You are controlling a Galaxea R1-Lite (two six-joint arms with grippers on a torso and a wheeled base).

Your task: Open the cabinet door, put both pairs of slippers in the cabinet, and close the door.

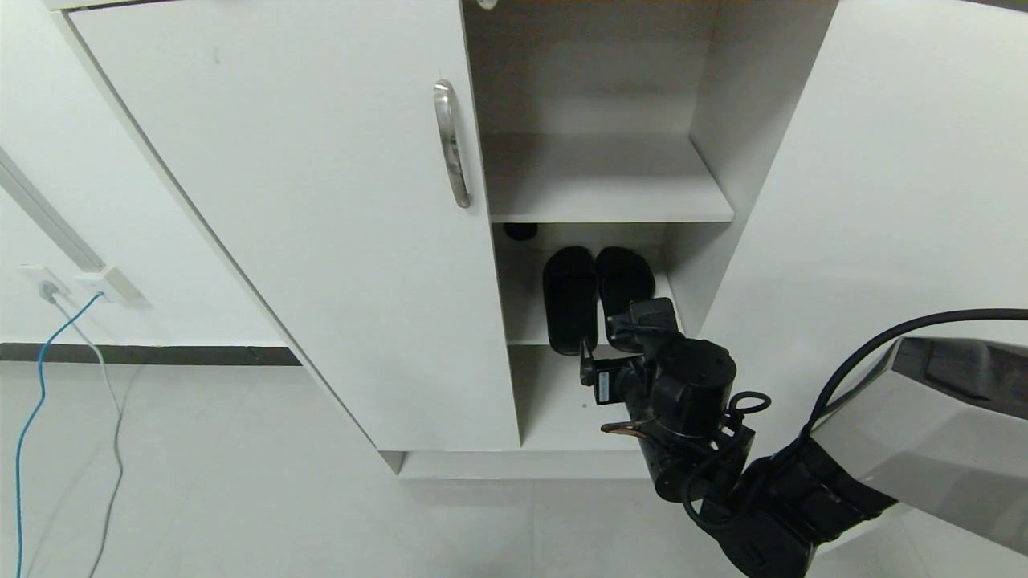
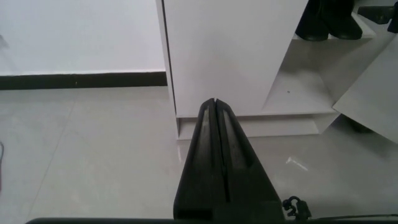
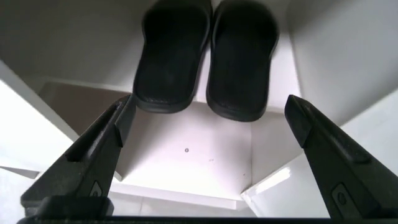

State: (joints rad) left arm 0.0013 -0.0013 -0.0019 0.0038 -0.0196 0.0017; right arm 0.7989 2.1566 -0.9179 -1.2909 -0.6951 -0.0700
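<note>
Pale tiled floor (image 1: 241,514), white wall (image 1: 32,120)

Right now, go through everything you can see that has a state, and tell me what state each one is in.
Left cabinet door: shut.
Right cabinet door: swung open.
Black slippers: inside the cabinet, side by side on the lower shelf, ends overhanging its front edge.
Right gripper: open, holding nothing, just in front of the slippers.
Left gripper: shut, holding nothing, above the floor.

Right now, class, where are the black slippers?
Head view: black slippers side by side on the cabinet's lower shelf, behind the open right hand.
</note>
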